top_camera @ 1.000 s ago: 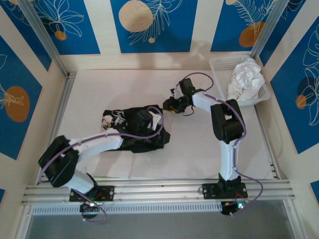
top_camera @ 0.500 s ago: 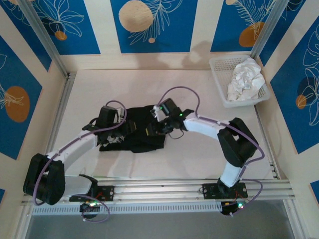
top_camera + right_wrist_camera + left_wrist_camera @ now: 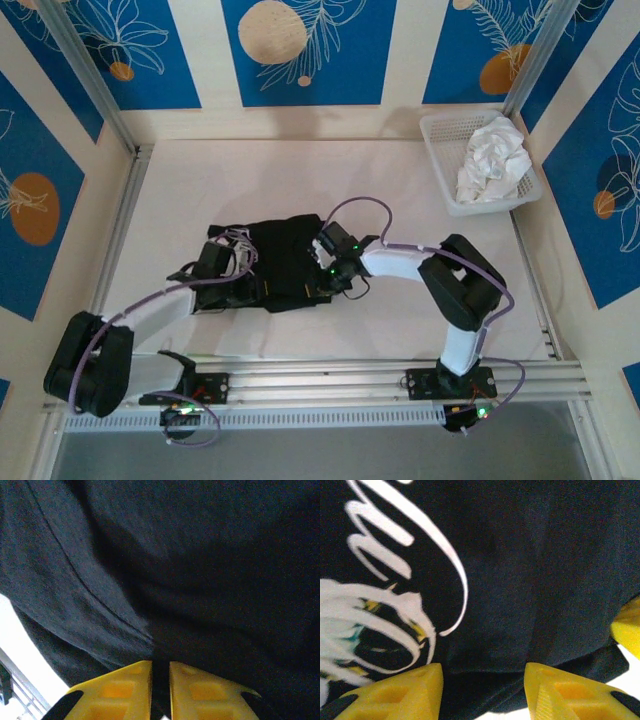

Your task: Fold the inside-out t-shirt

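The inside-out t-shirt point(image 3: 280, 255) is a black bundle lying mid-table, with white lettering point(image 3: 395, 605) showing at its left end. My left gripper point(image 3: 228, 285) sits low at the shirt's near left edge. In the left wrist view its yellow fingers point(image 3: 395, 695) stand well apart, straddling a black fold point(image 3: 530, 580), so the left gripper point(image 3: 482, 695) is open. My right gripper point(image 3: 318, 287) is at the shirt's near right edge. There the right gripper point(image 3: 160, 690) has its jaws almost together, not yet closed on the black cloth point(image 3: 200, 555).
A white basket point(image 3: 440, 170) holding a crumpled white cloth point(image 3: 492, 158) stands at the back right. Bare white table point(image 3: 400, 320) lies right of and in front of the shirt. An aluminium rail point(image 3: 320, 380) runs along the near edge.
Both grippers came down to the shirt's near edge, the left moving left, the right moving nearer. The right jaws closed partway; the left jaws narrowed.
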